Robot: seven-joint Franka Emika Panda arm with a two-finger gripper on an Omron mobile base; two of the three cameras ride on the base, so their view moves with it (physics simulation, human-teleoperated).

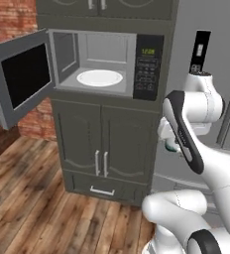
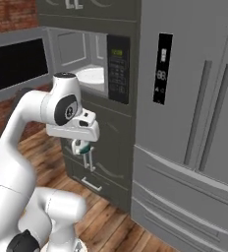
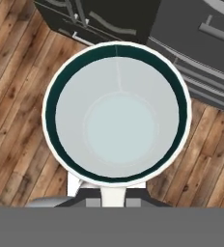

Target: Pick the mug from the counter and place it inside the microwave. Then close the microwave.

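On the far left of the left base view, the microwave (image 1: pixel 107 62) door (image 1: pixel 20 74) hangs wide open, swung out to the left. It has a grey frame and a dark window. Behind the door there is a red brick wall (image 1: pixel 13 20).

Next comes the inside of the microwave. A round white plate (image 1: pixel 99 78) lies flat on its floor. To the right of the plate is the black keypad (image 1: pixel 148 67) with a small green display on top. Under the microwave stand dark grey-green cabinet doors (image 1: pixel 103 144) with two thin silver handles, and below them a drawer. The floor (image 1: pixel 28 208) is brown wood.

Further right is the white arm. Its gripper (image 2: pixel 81 147) points down, low in front of the cabinet doors, well below the microwave opening. The fingers are squeezed in on the mug (image 3: pixel 116 113). In the right base view the mug (image 2: pixel 81 146) shows as a small blue-green thing hanging just under the white hand. In the left base view a little of the mug (image 1: pixel 172 145) peeks out beside the arm.

In the hand view the camera looks straight down into the mug. It has a white rim, a dark green inner wall and a pale bottom. The mug is upright and held up in the air, with the wood floor far under it.

On the far right stands a big grey fridge (image 2: pixel 194 98) with long handles and a black panel.
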